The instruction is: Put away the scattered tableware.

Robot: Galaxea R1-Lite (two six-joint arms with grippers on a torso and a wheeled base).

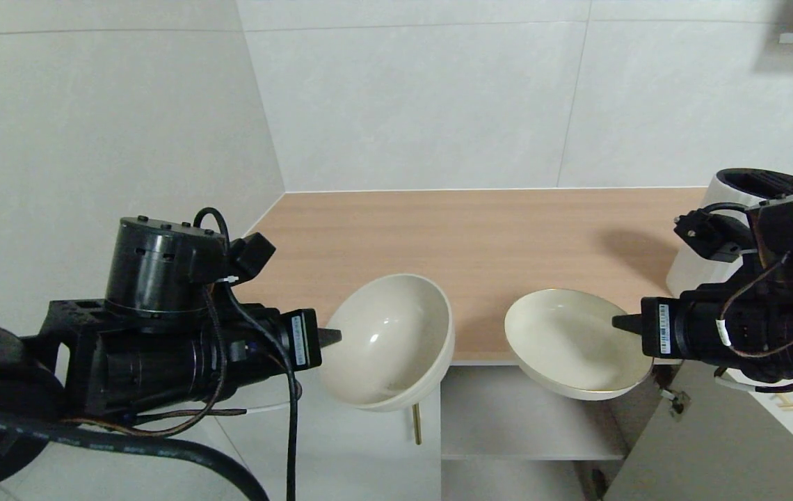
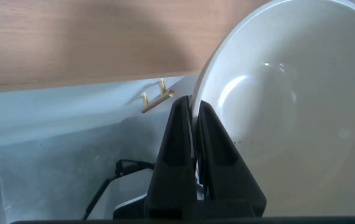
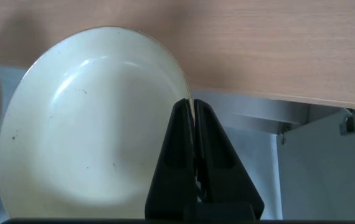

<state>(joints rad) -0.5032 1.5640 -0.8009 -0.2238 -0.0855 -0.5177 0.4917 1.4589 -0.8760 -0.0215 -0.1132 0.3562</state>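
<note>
1. Left side: the left gripper (image 1: 330,337) is closed narrow on the rim of the deep bowl (image 1: 389,341), one finger inside the rim and one outside. The bowl hangs tilted in the air, partly over the front edge of the counter (image 1: 480,236).
2. Right side: the right gripper (image 1: 622,323) pinches the gold-edged rim of the plate (image 1: 570,344) in the same way. The plate is tilted in the air just beside the bowl, and the two do not touch.
3. Step in hand (judged): stow both pieces on the shelf (image 1: 508,410) of the open cabinet under the counter.
4. Lower each piece below the counter edge before moving it inward. Otherwise the far rim is likely to strike the counter front.
5. Level each piece before setting it down. A rim pinch gives little hold against twisting, so a tilted, smooth dish may swing or slip.
6. Move one arm at a time, or hold the present gap between bowl and plate, to prevent them knocking together.
7. Route the right arm clear of the open door (image 1: 716,445) and its hinge (image 1: 675,402). Route the left arm clear of the brass handle (image 1: 416,423).
8. Open the fingers only once the base rests fully on the shelf.
</note>
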